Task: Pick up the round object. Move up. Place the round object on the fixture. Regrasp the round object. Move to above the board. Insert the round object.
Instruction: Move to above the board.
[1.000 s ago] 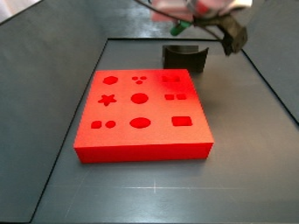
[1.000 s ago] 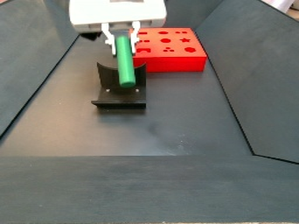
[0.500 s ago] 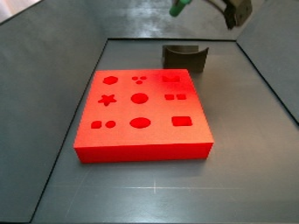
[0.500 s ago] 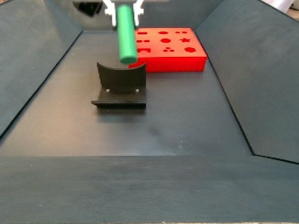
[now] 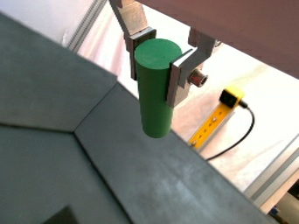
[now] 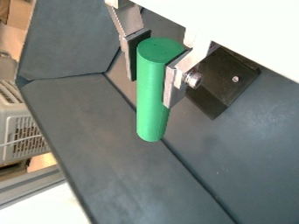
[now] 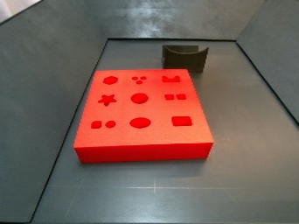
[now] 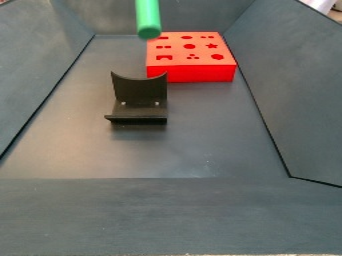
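Both wrist views: gripper (image 5: pixel 162 54) clamped on the round object (image 5: pixel 156 87), silver fingers (image 6: pixel 131 44) pressed to its upper end, green shaft hanging free below. Side view: only the peg's lower end (image 8: pixel 147 16) visible at the frame's top, high above the fixture (image 8: pixel 136 98) and beside the board (image 8: pixel 195 56).

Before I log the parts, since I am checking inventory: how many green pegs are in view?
1. The round object hangs tilted, clamped near its top in the gripper, high above the fixture. None shows on the board.
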